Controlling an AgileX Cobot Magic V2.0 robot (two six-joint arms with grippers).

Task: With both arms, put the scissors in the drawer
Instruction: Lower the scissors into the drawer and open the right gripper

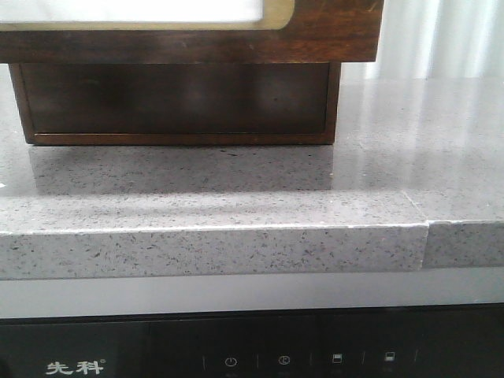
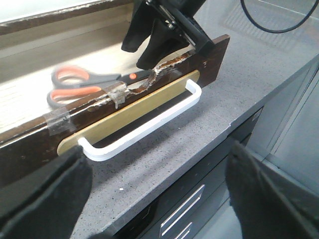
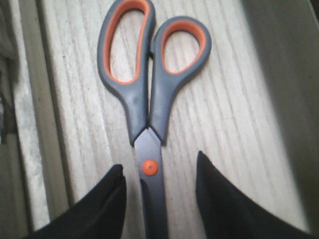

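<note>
Scissors (image 3: 148, 107) lie flat on the open drawer (image 2: 144, 107) floor between the right gripper's (image 3: 159, 199) spread fingers, so lift straight out before the empty, open left gripper (image 2: 154, 194) pushes the front shut.

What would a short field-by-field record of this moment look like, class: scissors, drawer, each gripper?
scissors: grey-handled scissors with orange loop linings, blades closed, lying flat on the pale wood floor inside the drawer
drawer: dark brown wooden drawer, pulled open, brass plate, white handle
right gripper: black right gripper, open, fingers either side of the blades
left gripper: black left gripper, open, off the handle
</note>
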